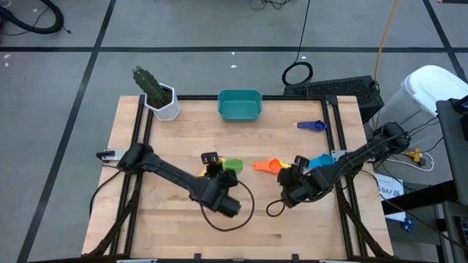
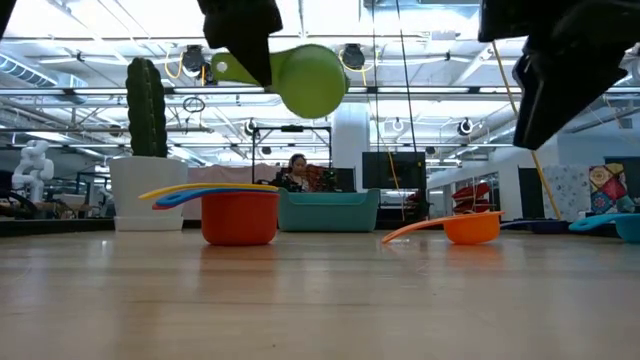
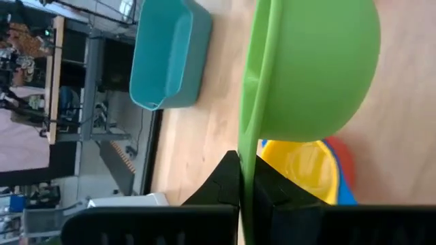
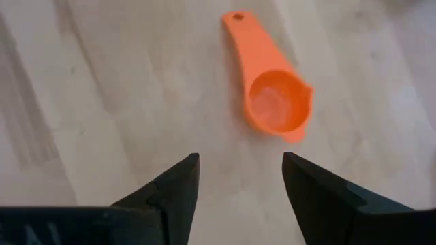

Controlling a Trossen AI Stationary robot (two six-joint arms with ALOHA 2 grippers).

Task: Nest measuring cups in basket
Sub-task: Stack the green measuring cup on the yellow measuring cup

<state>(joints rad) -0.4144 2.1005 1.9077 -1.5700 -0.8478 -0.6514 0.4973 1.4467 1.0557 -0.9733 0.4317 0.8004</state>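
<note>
Right, left gripper (image 3: 245,184) is clamped on the green cup (image 3: 306,68) by its handle, held up off the table, above and to the right of the red/blue/yellow stack (image 2: 238,212). Bowl hangs ahead of the jaws, handle running back btwn them, so a straight drop looks like it lands right of the stack. Right gripper (image 4: 238,177) hovers part open, holding nothing; orange cup (image 4: 272,99) lies just ahead, handle pointing away. Basket (image 1: 240,104) sits at the far edge, well apart from both.
</note>
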